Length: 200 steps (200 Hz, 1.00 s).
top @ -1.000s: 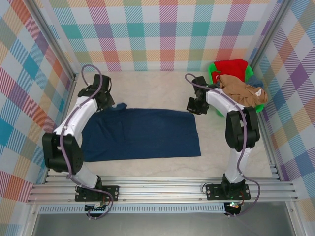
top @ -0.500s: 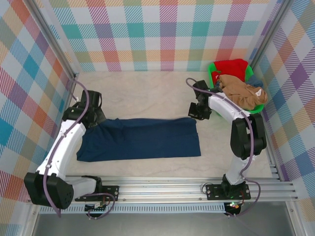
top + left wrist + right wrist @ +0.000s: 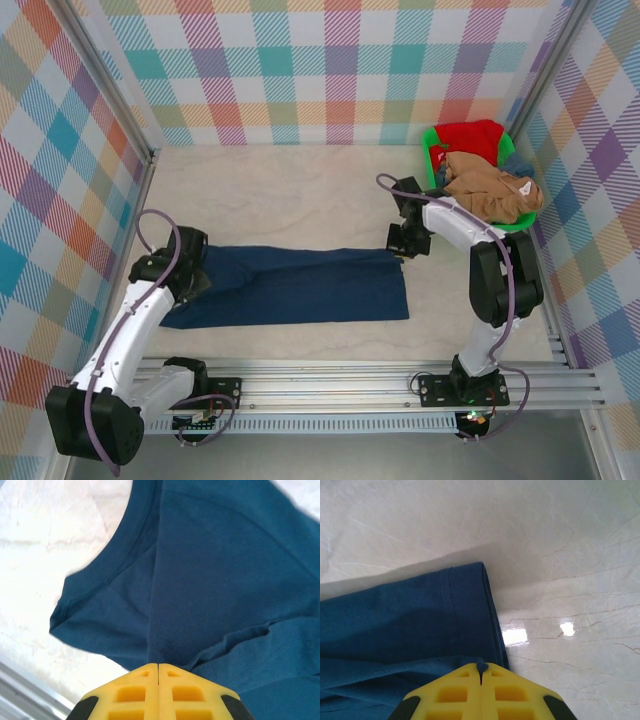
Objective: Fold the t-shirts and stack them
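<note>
Pale tabletop around navy t-shirt

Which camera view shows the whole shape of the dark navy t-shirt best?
The top external view: the navy t-shirt lies there nearly whole, a long folded band on the table. The left wrist view gives its collar end close up, the right wrist view a hemmed corner.

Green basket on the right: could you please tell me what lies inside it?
A tan-brown t-shirt heaped beside a red t-shirt; anything beneath them is hidden.
</note>
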Each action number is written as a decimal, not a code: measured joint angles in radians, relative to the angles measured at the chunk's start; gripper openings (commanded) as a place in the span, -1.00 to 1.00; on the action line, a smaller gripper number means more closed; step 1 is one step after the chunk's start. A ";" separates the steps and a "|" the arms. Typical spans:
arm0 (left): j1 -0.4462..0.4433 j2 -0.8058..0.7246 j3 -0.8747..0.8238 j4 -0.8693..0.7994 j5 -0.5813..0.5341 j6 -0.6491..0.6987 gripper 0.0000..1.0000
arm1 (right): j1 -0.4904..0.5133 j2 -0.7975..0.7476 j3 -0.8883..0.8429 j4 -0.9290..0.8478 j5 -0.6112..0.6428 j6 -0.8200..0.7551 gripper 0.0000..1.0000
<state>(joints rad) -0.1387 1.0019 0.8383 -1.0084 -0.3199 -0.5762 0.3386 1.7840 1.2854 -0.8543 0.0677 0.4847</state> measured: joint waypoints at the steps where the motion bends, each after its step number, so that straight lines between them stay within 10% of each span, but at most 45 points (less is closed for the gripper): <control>1: 0.000 0.000 -0.002 0.000 0.000 -0.001 -1.00 | 0.000 0.000 -0.002 0.000 0.000 0.000 -1.00; 200: 0.000 -0.023 -0.051 -0.063 -0.172 -0.215 -1.00 | 0.043 0.001 -0.025 -0.010 0.044 -0.022 -1.00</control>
<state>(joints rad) -0.1387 0.9787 0.7872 -1.0710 -0.4919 -0.7910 0.3820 1.7847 1.2602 -0.8646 0.1116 0.4625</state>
